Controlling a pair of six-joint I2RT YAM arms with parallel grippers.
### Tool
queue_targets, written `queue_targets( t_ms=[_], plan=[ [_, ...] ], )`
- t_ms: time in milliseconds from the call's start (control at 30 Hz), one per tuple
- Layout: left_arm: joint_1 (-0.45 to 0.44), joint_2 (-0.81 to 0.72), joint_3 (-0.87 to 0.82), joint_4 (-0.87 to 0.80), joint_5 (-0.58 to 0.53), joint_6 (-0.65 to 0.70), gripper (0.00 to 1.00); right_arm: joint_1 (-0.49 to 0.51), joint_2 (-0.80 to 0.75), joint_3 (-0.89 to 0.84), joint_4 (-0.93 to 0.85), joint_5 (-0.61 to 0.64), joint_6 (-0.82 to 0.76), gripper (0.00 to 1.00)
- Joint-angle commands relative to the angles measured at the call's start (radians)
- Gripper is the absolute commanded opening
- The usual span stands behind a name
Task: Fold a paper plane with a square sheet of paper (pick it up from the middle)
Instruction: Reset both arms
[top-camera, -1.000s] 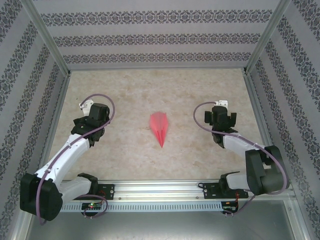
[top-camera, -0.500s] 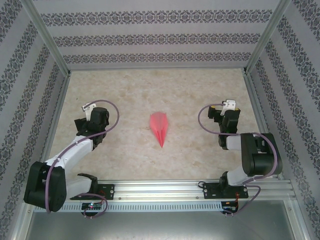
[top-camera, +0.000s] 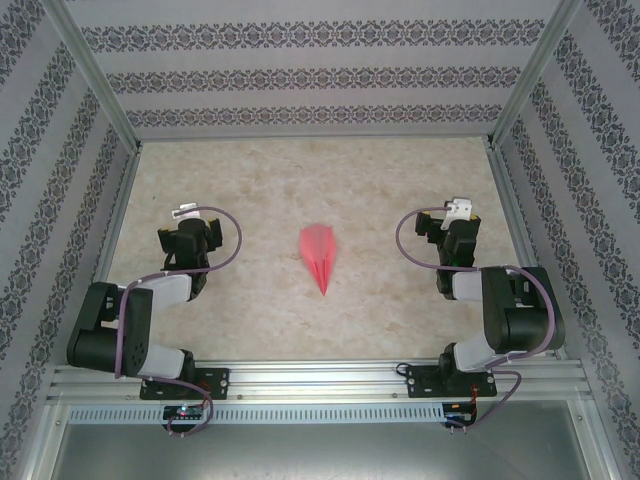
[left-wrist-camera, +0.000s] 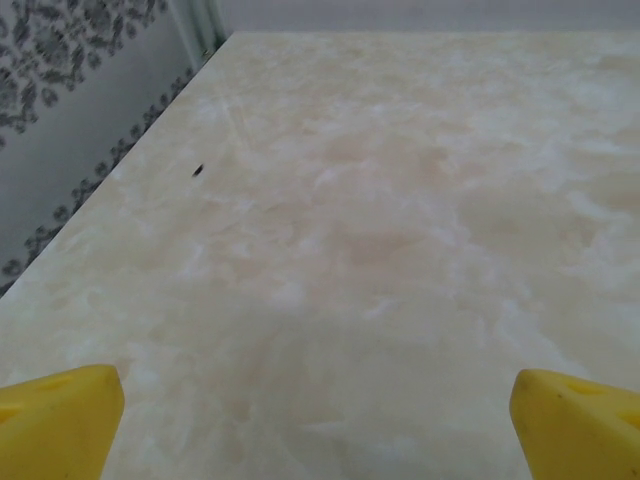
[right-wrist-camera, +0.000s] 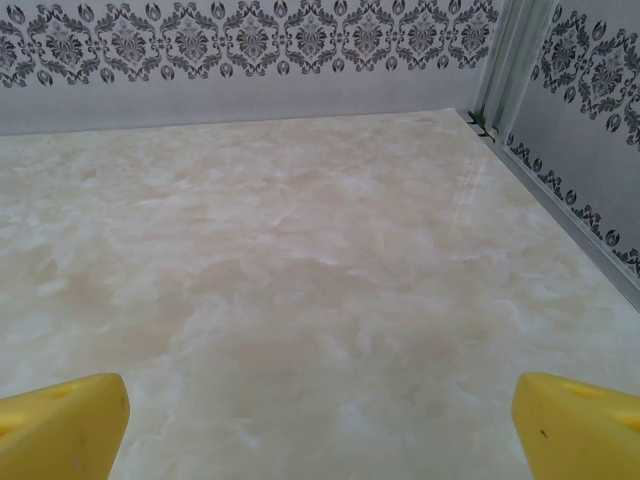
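Note:
The square sheet of paper lies folded into a narrow pink-red paper plane (top-camera: 320, 257) at the middle of the table, its tip pointing toward the near edge. Nothing touches it. My left gripper (top-camera: 187, 238) hangs well to its left on a folded-back arm. In the left wrist view this gripper (left-wrist-camera: 318, 420) is open, its yellow fingertips (left-wrist-camera: 60, 415) wide apart over bare tabletop. My right gripper (top-camera: 452, 236) hangs well to the right of the plane. It is open too (right-wrist-camera: 320, 420), with nothing between its yellow fingertips (right-wrist-camera: 60, 420).
The marbled beige table (top-camera: 320, 180) is walled by patterned panels on the left (top-camera: 60, 200), back (top-camera: 320, 80) and right (top-camera: 590, 200). A metal rail (top-camera: 320, 380) carrying both arm bases runs along the near edge. A small dark speck (left-wrist-camera: 199, 170) lies near the left wall.
The left arm has folded back toward its base, its gripper sinking lower. The right arm folded back earlier and has since held still. The plane has not moved.

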Motion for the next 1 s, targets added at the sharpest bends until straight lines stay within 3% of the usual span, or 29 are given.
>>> queue_targets(
  t_ms=[0, 100, 300, 467, 967],
  plan=[
    [0.034, 0.061, -0.025, 0.222, 0.19, 0.075, 1.0, 0.009, -0.015, 0.004, 0.034, -0.012, 0.008, 0.98],
    [0.033, 0.132, -0.044, 0.328, 0.257, 0.11, 1.0, 0.007, -0.015, 0.004, 0.034, -0.012, 0.009, 0.98],
    [0.031, 0.127, -0.038, 0.305, 0.257, 0.111, 1.0, 0.01, -0.015, 0.004, 0.034, -0.013, 0.008, 0.98],
    [0.037, 0.132, -0.022, 0.277, 0.355, 0.14, 1.0, 0.009, -0.015, 0.004, 0.034, -0.012, 0.009, 0.98],
    [0.03, 0.127, -0.025, 0.281, 0.345, 0.147, 1.0, 0.009, -0.015, 0.003, 0.034, -0.012, 0.009, 0.98]
  ],
)
